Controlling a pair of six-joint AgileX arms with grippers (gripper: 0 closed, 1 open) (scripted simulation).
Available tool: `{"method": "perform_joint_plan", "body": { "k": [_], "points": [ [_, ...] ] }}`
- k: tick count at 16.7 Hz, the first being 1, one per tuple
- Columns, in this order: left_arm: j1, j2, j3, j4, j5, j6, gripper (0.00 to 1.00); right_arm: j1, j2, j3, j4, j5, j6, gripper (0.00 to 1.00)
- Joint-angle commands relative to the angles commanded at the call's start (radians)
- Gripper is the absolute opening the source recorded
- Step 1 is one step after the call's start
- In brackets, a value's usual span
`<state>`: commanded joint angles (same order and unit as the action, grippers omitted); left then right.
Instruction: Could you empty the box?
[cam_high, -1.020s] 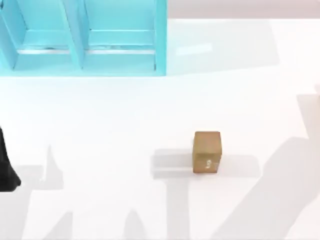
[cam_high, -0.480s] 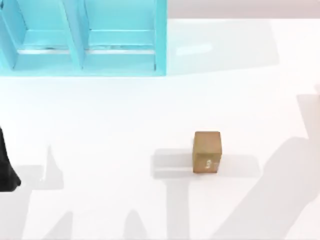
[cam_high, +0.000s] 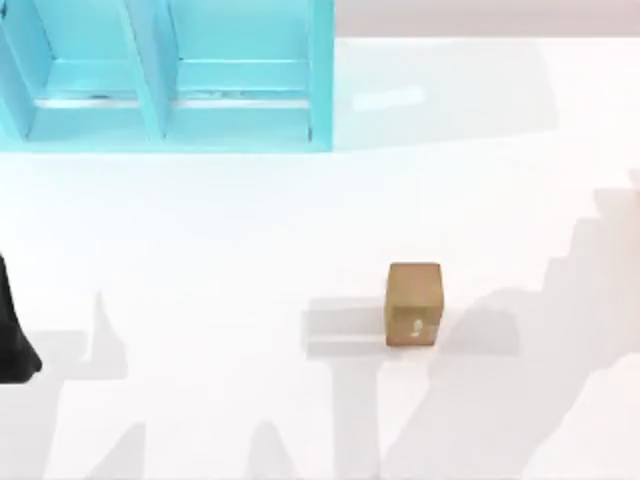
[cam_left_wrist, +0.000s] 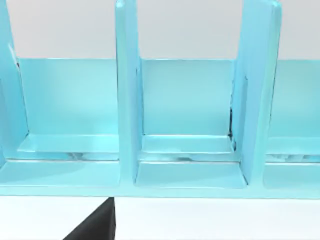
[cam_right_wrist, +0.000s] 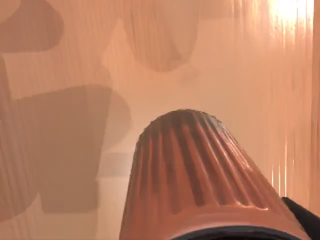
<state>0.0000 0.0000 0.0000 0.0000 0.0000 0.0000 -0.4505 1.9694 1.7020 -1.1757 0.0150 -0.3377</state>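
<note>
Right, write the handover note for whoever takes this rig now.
Left arm: parked at the table's left edge, its wrist camera facing the turquoise compartments.
Right arm: its wrist view has a ribbed orange object close up; whether it is gripped cannot be told.
Brown block: stands on the white table, right of centre, nothing touching it.
Done: unclear.
Left: confirm what the right arm carries, then set it down.
</note>
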Motion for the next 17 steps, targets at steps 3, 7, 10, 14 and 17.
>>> {"method": "perform_joint_plan", "body": {
  "k": [3,7,10,14,17],
  "points": [
    [0.000,0.000,0.000,0.000,0.000,0.000,1.00,-0.008,-0.051,0.169,-0.133,0.011,0.033,0.00],
    [0.000,0.000,0.000,0.000,0.000,0.000,1.00,-0.001,-0.029,0.299,-0.284,0.003,-0.011,0.00],
    [0.000,0.000,0.000,0.000,0.000,0.000,1.00,-0.001,0.049,0.317,-0.354,-0.013,-0.058,0.00],
    [0.000,0.000,0.000,0.000,0.000,0.000,1.00,-0.006,0.078,0.319,-0.369,-0.020,-0.069,0.00],
    [0.000,0.000,0.000,0.000,0.000,0.000,1.00,-0.003,0.077,0.316,-0.366,-0.019,-0.065,0.00]
  ]
}}
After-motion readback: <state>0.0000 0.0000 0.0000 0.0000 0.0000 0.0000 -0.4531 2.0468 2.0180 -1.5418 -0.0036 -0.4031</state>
